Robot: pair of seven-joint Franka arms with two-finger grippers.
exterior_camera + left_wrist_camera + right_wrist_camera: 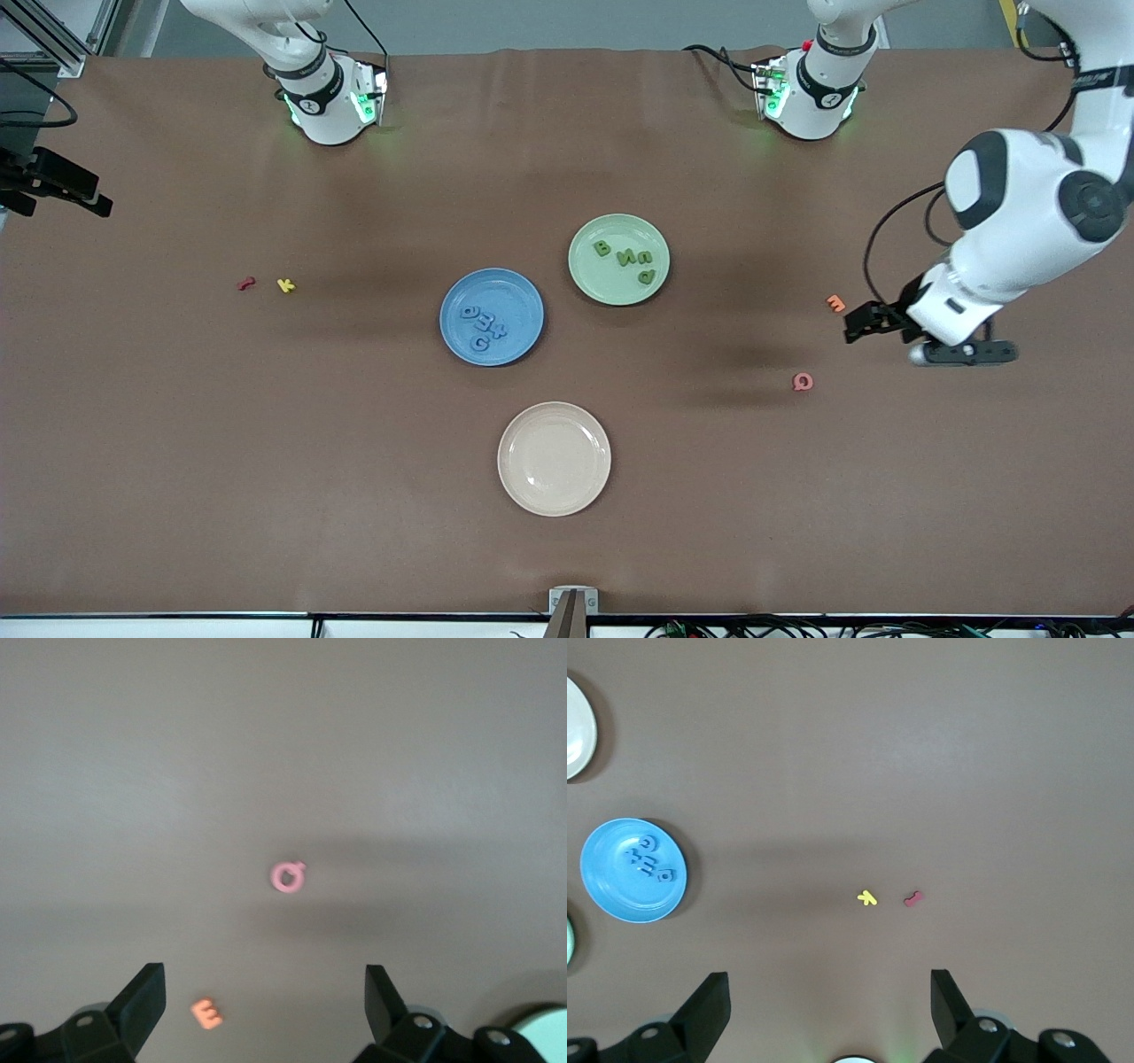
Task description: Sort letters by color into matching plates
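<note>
Four blue letters (484,324) lie together in the blue plate (523,301), and four green letters (631,260) lie in the pale green plate (589,275), which sits at about two o'clock from the blue one. At six o'clock from that pair, nearer the front camera, rests a cream plate (554,458) with nothing on it. Toward the right arm's end lie a red letter (246,283) and a yellow letter (285,284) side by side. Toward the left arm's end, an orange letter (835,303) has a pink letter (802,382) at its seven o'clock. The left gripper (266,1001) hangs over bare table just beside the orange letter, fingers spread wide and holding nothing. The right gripper (830,1005) waits high near its base, also spread wide and empty.
</note>
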